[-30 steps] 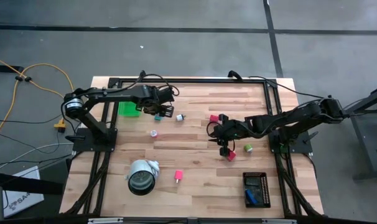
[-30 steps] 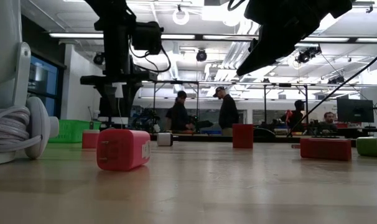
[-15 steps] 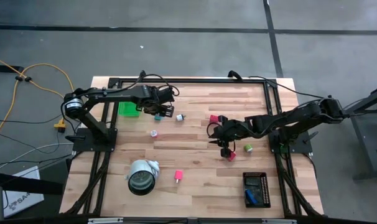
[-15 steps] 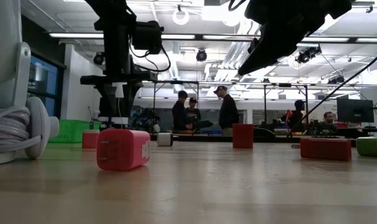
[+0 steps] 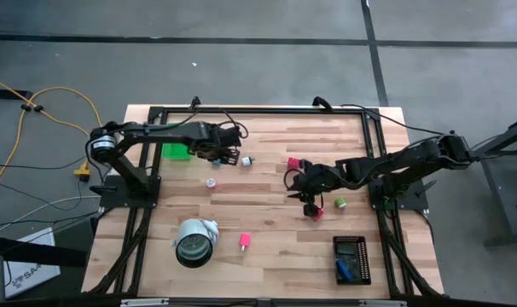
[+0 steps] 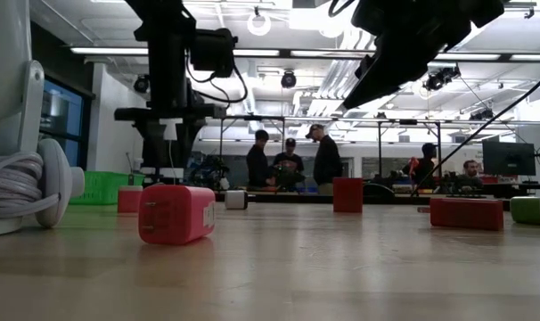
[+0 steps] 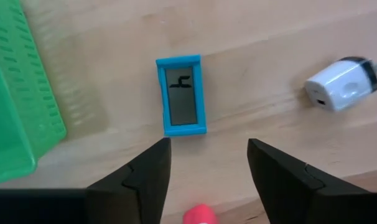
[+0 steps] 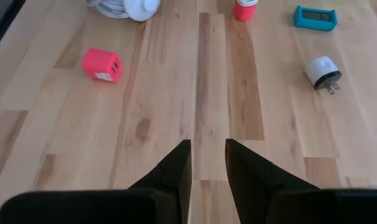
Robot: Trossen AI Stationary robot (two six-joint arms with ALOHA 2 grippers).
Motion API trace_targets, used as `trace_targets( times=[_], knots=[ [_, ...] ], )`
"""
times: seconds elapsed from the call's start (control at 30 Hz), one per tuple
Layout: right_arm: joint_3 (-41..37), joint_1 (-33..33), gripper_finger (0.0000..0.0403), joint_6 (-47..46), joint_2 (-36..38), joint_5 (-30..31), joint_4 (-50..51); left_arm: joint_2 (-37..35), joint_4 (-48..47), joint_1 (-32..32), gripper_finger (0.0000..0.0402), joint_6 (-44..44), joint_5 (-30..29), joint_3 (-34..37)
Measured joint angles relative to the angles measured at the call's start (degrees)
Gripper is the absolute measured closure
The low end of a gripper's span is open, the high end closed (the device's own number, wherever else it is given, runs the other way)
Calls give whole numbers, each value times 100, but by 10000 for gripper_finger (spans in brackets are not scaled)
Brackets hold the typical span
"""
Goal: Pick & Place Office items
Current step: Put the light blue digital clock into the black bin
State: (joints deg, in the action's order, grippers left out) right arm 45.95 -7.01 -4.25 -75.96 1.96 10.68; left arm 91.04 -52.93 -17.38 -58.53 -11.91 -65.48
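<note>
Left pincer hangs wide over the table, blue timer lying free at twelve o'clock beyond its tips; right pincer narrow, holding nothing, mid-table

Timer between tray and plug

Colours on the bench

Blue-framed piece with grey face; white plug; slotted green tray; red block; pale striped wood table; black fingers.
</note>
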Motion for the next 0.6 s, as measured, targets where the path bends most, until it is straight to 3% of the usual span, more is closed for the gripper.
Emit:
trace_targets(
  times=[0.6],
  knots=[
    [0, -15, 318, 95, 0, -90, 122, 380, -22, -210, 177, -149, -45, 14]
  ],
)
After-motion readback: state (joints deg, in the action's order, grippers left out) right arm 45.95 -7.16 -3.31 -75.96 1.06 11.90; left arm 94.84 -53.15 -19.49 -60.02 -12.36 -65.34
